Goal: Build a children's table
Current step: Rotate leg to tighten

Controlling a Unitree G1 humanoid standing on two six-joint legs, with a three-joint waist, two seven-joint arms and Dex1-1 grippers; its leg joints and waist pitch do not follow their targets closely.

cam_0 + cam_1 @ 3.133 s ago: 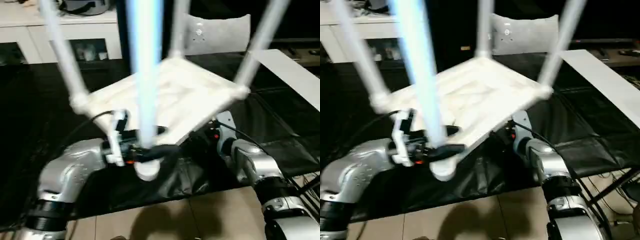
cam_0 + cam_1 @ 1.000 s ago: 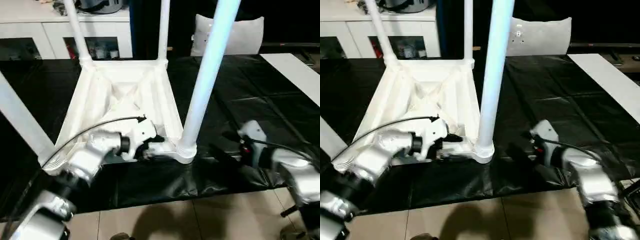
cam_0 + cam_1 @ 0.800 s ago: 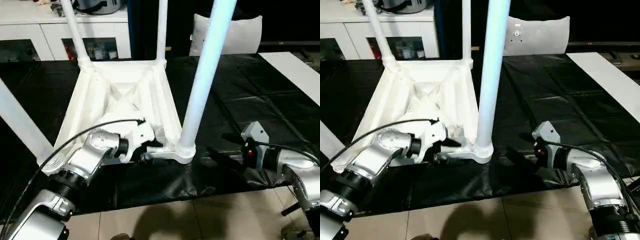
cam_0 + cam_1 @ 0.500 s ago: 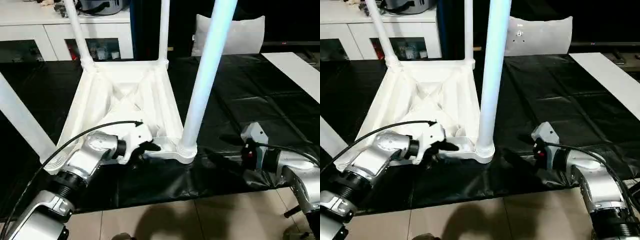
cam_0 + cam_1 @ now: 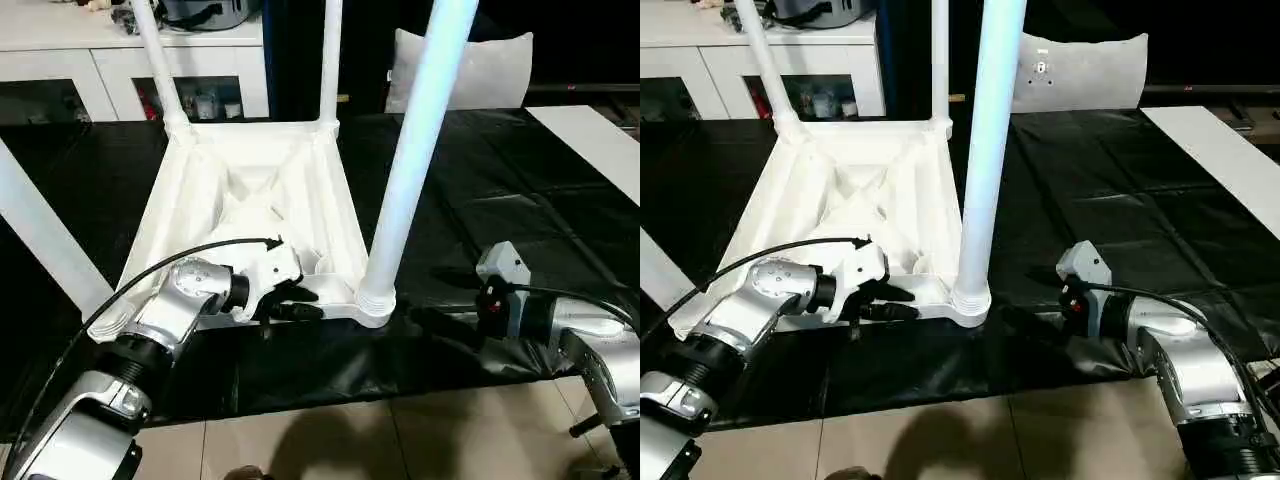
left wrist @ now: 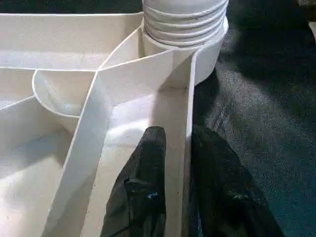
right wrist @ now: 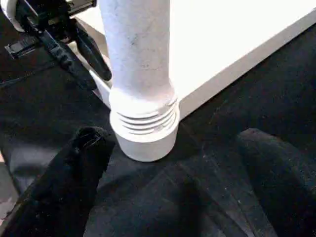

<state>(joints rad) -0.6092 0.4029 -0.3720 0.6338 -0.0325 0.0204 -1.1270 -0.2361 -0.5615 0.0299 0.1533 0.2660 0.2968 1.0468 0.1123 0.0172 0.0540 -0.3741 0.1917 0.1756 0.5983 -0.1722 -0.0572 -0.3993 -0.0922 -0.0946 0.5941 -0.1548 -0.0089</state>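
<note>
The white children's table (image 5: 250, 190) lies upside down on a black sheet, with its ribbed underside facing up. All four legs stand in its corner sockets. The near right leg (image 5: 415, 150) rises from its threaded socket (image 7: 143, 133). My left gripper (image 5: 300, 303) is at the near rim beside that socket. It is nearly closed, with one finger (image 6: 145, 187) inside the rim wall and the other outside. My right gripper (image 7: 173, 197) is open wide just right of the same socket, low over the sheet, touching nothing.
The black sheet (image 5: 500, 200) covers the work surface, and tiled floor (image 5: 350, 440) lies at its near edge. A white cabinet with glass doors (image 5: 60, 60) stands at the back left. A grey cushion (image 5: 490, 70) leans at the back right. A white panel (image 5: 600, 140) lies far right.
Three seconds ago both grippers held the table tilted in the air. It now rests flat on the sheet. The right gripper has come off it, and the left fingers have nearly closed.
</note>
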